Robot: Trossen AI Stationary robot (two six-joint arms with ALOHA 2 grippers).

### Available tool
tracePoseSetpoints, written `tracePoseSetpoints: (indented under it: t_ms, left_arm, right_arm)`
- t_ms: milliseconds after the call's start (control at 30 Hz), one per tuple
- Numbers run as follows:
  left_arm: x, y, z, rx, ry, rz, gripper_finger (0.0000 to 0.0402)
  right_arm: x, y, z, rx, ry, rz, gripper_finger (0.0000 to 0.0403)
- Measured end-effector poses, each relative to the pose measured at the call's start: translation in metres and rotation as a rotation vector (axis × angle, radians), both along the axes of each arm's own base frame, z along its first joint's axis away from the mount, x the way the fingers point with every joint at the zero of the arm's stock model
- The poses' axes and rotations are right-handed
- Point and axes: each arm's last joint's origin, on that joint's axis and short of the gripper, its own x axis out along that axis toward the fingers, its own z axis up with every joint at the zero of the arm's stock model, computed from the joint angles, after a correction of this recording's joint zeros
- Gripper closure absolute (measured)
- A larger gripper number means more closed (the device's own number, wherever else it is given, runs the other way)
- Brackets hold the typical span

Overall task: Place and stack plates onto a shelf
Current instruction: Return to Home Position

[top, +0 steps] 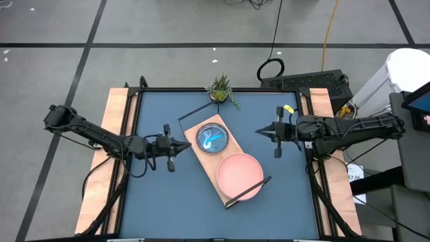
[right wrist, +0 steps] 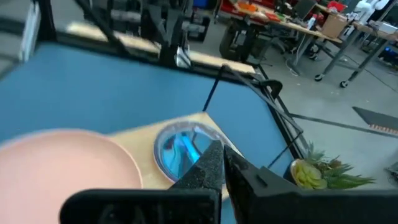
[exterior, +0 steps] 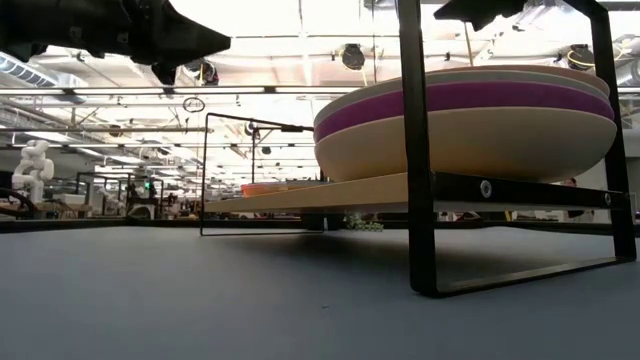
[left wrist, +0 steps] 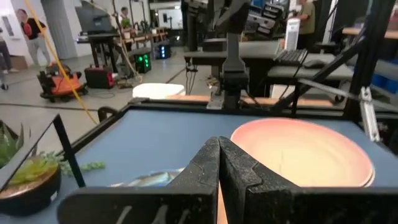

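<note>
Shelf (top: pixel 209 163) long axis diagonal, roughly upper-left to lower-right

No words, numbers, brand names or signs can be read in any of the four views. A white sheet (top: pixel 355 179) lying just outside the right edge of the blue table (top: pixel 168 195) shows some dark print, but it is too small to make out.
</note>
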Motion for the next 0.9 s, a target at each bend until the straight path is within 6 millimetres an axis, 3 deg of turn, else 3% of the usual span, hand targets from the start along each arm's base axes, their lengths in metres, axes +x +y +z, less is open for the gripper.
tracePoseSetpoints:
  t_ms: [467,667,900]
  left_arm:
    - [-0.006,-0.021,0.001,0.008,-0.013,-0.103,0.0398]
    - [-0.006,-0.02,0.0,0.003,-0.005,-0.097,0.0398]
    - [-0.012,-0.011,-0.019,0.006,0.041,-0.019,0.0398]
  right_arm:
    - [-0.002,0.002,0.006,0.124,-0.063,0.053,0.0403]
    - [-0.017,0.001,0.012,0.079,-0.087,0.068,0.0403]
    - [-0.035,-0.001,0.014,0.088,-0.108,0.067,0.0403]
